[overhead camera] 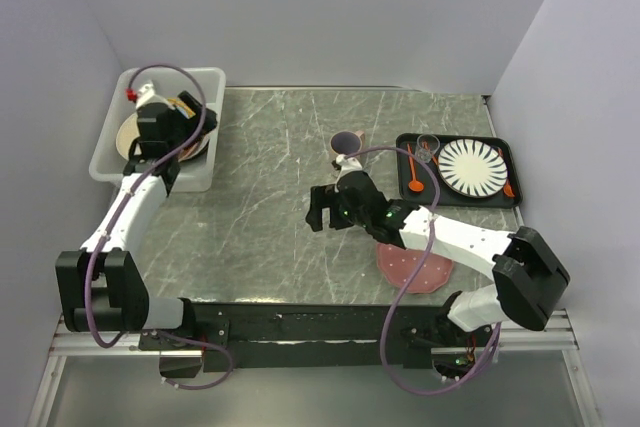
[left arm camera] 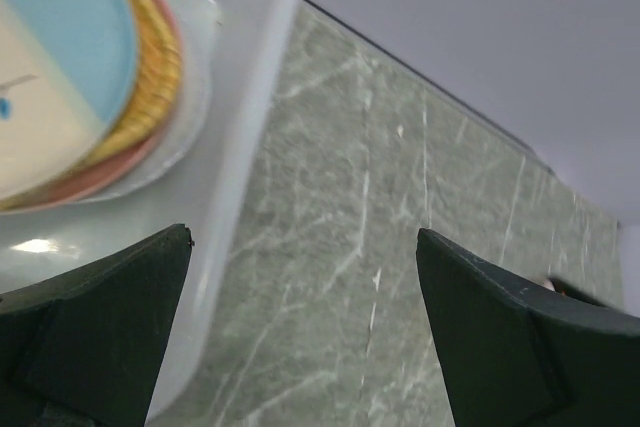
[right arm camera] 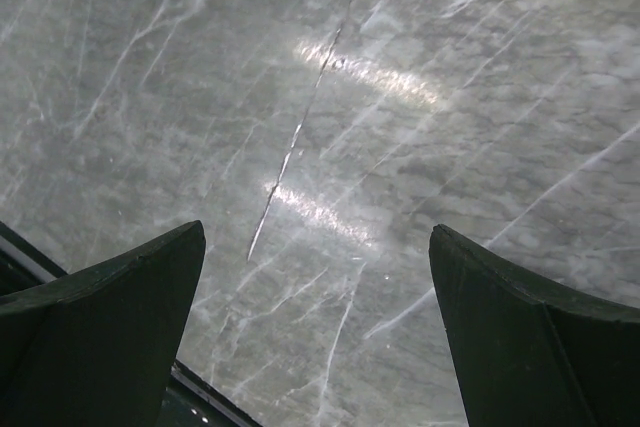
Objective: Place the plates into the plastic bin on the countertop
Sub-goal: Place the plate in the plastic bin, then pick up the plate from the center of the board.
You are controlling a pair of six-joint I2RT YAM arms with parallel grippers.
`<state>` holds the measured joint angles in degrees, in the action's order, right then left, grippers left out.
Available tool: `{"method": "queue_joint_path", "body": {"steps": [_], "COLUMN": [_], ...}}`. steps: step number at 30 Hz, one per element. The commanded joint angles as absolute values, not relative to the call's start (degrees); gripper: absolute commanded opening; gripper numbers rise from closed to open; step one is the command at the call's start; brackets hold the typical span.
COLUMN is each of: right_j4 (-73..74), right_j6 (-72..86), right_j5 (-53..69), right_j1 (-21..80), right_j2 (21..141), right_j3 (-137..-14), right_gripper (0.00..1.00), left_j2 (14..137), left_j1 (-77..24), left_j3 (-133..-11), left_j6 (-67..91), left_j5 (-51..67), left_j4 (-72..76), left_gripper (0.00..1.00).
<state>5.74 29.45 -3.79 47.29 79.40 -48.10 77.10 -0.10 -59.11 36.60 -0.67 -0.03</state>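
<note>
top: pink plate (overhead camera: 412,267) lower centre-right, under right arm, right of spread right gripper (overhead camera: 330,213); other plates (overhead camera: 130,135) in plastic bin (overhead camera: 108,155), upper left | left wrist: left gripper (left arm camera: 305,237) spread, bin wall between its tips | right wrist: bare countertop (right arm camera: 350,97) only

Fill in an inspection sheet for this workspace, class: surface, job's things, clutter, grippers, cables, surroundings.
Surface: grey-green marble countertop, with white veins and scratches.
Job's things: plastic bin at the far left, holding stacked plates; one pink plate lies on the countertop, partly under the right arm.
Clutter: black tray at the far right with a striped plate, orange cutlery and a small glass; a mug stands left of the tray.
Grippers: left gripper open over the bin's wall; right gripper open above bare countertop.
Cables: purple cable looped along each arm.
Surroundings: plain pale walls on three sides.
</note>
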Motion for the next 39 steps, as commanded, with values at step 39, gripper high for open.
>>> {"method": "queue_joint_path", "body": {"steps": [39], "right_j4": [16.61], "right_j6": [33.22], "right_j5": [-0.18], "right_j1": [-1.56], "right_j2": [51.68], "right_j3": [-27.6], "right_gripper": [1.0], "left_j2": [95.09], "left_j1": [-42.45], "left_j3": [-52.2], "left_j6": [38.93], "left_j5": [15.38], "left_j4": [19.25], "left_gripper": [0.99]}}
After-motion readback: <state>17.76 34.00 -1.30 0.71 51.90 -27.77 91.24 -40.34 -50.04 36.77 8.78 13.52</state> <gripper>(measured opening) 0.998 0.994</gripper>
